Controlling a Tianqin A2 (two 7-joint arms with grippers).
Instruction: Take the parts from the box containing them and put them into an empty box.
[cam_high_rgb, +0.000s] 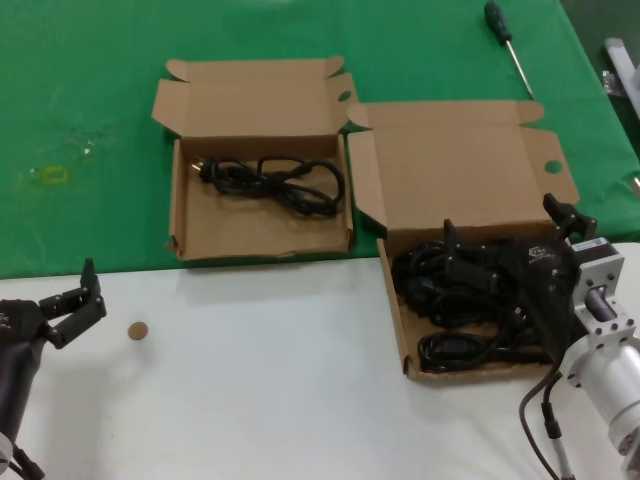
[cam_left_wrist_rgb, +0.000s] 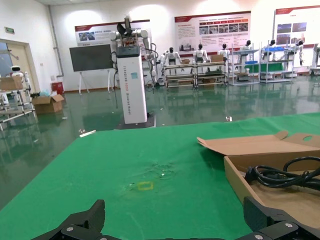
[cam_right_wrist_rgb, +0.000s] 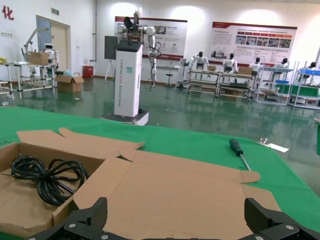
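The larger cardboard box (cam_high_rgb: 395, 300) with the big lid panel (cam_high_rgb: 455, 165) sits at the right and holds several black coiled power cords (cam_high_rgb: 425, 278). My right gripper (cam_high_rgb: 505, 226) hangs open just over those cords, nothing between its fingers; in the right wrist view the gripper (cam_right_wrist_rgb: 176, 210) faces the lid (cam_right_wrist_rgb: 170, 192). The smaller box (cam_high_rgb: 260, 232) with the short lid lies to the left and holds one cord (cam_high_rgb: 285, 182), also seen as the cord (cam_left_wrist_rgb: 285, 176) and the cord (cam_right_wrist_rgb: 47, 177). My left gripper (cam_high_rgb: 68, 290) waits open over the white table at the near left.
A black-handled screwdriver (cam_high_rgb: 505, 35) lies on the green cloth behind the larger box. A small brown disc (cam_high_rgb: 138, 331) rests on the white table near the left gripper. A yellow square mark (cam_high_rgb: 50, 176) is on the cloth at far left.
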